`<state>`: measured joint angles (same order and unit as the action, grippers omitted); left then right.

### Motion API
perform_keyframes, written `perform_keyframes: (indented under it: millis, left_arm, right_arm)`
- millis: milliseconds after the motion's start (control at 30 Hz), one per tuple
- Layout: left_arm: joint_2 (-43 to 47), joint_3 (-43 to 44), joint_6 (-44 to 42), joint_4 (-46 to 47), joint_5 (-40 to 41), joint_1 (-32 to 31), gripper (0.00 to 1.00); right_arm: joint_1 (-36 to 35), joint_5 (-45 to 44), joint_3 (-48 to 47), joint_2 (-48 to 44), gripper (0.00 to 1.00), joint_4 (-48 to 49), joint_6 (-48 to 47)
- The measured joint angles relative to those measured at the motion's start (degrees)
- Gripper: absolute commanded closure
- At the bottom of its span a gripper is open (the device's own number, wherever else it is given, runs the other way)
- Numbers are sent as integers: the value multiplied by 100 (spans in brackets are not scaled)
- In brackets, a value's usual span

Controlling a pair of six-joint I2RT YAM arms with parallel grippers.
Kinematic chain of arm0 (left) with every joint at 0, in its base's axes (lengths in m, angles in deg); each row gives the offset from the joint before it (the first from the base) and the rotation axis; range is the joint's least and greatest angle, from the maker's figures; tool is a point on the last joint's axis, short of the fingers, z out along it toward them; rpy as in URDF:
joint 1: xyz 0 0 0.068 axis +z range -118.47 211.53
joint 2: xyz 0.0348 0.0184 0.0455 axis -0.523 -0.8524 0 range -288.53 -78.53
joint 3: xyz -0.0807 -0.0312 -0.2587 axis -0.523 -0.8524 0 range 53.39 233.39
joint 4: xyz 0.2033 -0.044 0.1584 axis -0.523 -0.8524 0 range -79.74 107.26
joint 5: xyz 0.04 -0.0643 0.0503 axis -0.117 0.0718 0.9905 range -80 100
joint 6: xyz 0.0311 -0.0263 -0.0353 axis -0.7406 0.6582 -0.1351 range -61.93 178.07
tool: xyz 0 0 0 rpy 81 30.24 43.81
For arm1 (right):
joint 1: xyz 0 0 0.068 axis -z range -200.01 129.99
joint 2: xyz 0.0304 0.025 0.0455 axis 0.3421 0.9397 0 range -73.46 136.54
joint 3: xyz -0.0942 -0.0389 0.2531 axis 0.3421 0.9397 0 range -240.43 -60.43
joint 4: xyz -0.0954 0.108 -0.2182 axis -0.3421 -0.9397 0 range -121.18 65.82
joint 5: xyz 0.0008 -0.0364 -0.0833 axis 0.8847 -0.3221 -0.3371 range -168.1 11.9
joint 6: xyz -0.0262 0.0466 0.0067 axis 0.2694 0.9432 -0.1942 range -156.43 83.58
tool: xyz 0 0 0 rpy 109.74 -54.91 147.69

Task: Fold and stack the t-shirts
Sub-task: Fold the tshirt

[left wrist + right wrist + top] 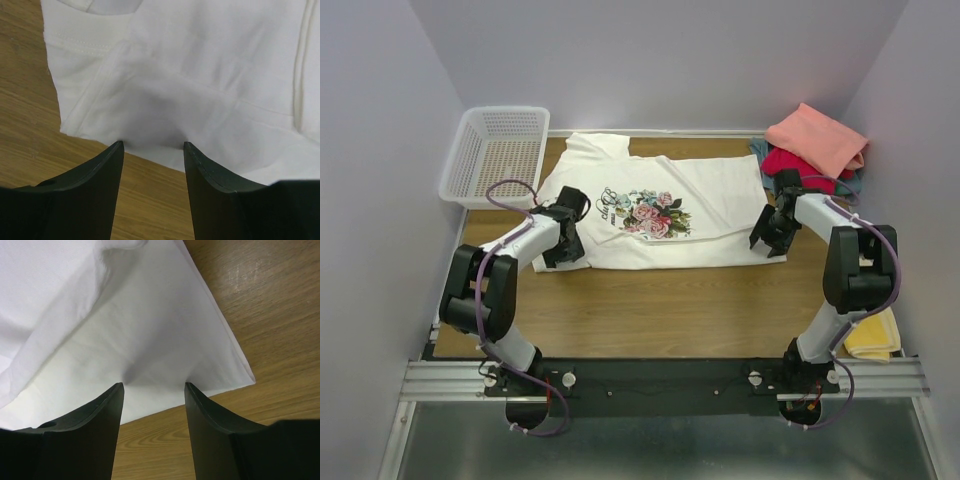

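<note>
Hands: left hand (153,144) apart on white t-shirt (210,75) edge | right hand (154,384) apart likewise

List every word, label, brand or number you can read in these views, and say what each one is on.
Large white t-shirt: dark lettering left of the pink-rose chest print, too small and blurred to read.
White plastic mesh basket, folded salmon-pink shirt, wooden table: no text visible.
Wrist views: plain white cloth and wood only, no text.
</note>
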<state>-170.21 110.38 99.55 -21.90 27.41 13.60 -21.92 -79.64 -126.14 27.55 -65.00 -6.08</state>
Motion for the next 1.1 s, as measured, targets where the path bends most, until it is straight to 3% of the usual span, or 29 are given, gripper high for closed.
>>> perform_keyframes:
  millis: [333, 900, 1100]
  left_arm:
    - [-122, -168, 11, 74, 332, 614, 41]
    - [-114, -216, -94, -125, 570, 940, 42]
    - [223, -511, -140, -234, 295, 1058, 44]
  right_arm:
    - [0, -98, -13, 208, 41, 20, 13]
    - [-2, -671, -46, 280, 42, -321, 214]
    - [24, -879, 175, 140, 43, -317, 352]
